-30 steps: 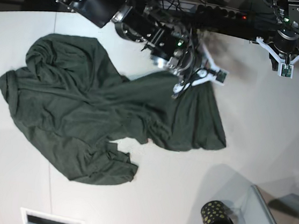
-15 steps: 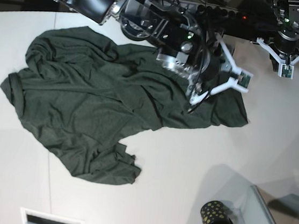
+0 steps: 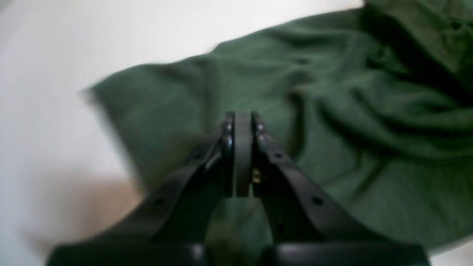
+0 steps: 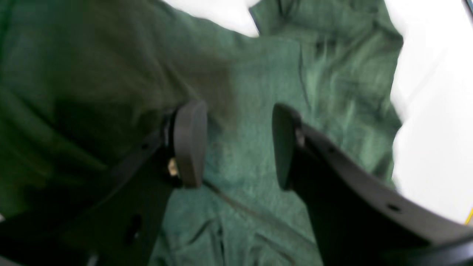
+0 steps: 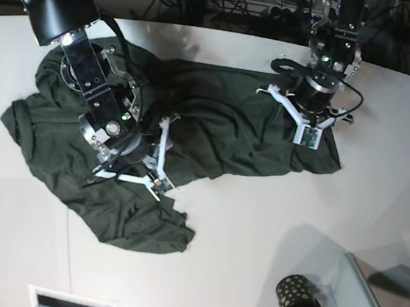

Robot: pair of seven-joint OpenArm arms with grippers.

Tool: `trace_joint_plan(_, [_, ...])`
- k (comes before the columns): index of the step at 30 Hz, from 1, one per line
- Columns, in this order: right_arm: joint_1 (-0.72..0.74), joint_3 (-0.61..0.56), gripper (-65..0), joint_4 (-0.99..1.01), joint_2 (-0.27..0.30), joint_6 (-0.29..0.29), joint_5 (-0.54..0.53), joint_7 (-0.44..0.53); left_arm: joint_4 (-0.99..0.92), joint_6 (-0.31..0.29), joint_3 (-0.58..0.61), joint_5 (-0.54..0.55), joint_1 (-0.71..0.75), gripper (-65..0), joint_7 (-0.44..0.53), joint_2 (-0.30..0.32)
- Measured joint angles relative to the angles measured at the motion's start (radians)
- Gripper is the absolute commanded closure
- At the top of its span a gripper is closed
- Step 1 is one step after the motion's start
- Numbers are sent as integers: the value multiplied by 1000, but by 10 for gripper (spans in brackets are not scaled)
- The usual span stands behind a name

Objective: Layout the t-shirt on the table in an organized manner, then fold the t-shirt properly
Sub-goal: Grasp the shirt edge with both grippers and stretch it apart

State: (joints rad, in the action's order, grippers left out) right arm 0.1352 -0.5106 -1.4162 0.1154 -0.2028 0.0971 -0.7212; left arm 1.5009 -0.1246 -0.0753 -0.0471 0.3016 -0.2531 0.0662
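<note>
Your left end effector point(image 3: 242, 127) hovers pressed together over the t-shirt point(image 5: 215, 129) — your right end effector point(image 4: 236, 144) spread, empty above it.

Both wrist views are blurred; the base view is bright and sharp.

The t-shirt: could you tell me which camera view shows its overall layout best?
The base view: the whole crumpled t-shirt lies spread across the table. Both wrist views show only blurred close-up patches of its green fabric beyond the jaws.
</note>
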Motion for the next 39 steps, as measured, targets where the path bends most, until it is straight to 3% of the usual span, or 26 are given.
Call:
trace_joint_plan(2, [-2,30,-266,66,0,-3,-9,59,-87,0,29,-6,-35,0,2,-2])
trace_joint_plan(7, [6,131,-264,262,-8,-6,-4,169,-161,2,27,-163,-10,0,61,5])
trace_joint_plan(8, [9,156,-264,291,-3,-8,-20,229,-160,5,27,-191,-4,0,63,11])
trace_joint_plan(15, [111,256,-264,492,-1,-7,-26,374,-154,12,25,-197,48,0,97,104])
trace_joint_plan(18, [170,276,-264,574,-4,-14,-34,387,-154,-8,-2,-191,56,0,109,119])
trace_joint_plan(23, [239,275,-264,691,-6,-10,-37,465,-151,-25,-121,-190,54,0,80,120])
trace_joint_plan(26, [253,275,-264,705,-10,39,-7,480,-132,-2,-166,-217,51,0,-6,123])
trace_joint_plan(31, [187,284,-264,515,18,57,3,432,-8,-5,-173,-193,83,0,-10,119])
trace_joint_plan(35, [24,282,-264,175,58,54,5,331,88,-7,-157,-115,126,0,2,111])
trace_joint_plan(39, [-133,283,-264,-34,96,49,-2,275,103,9,-123,-57,160,0,-25,89])
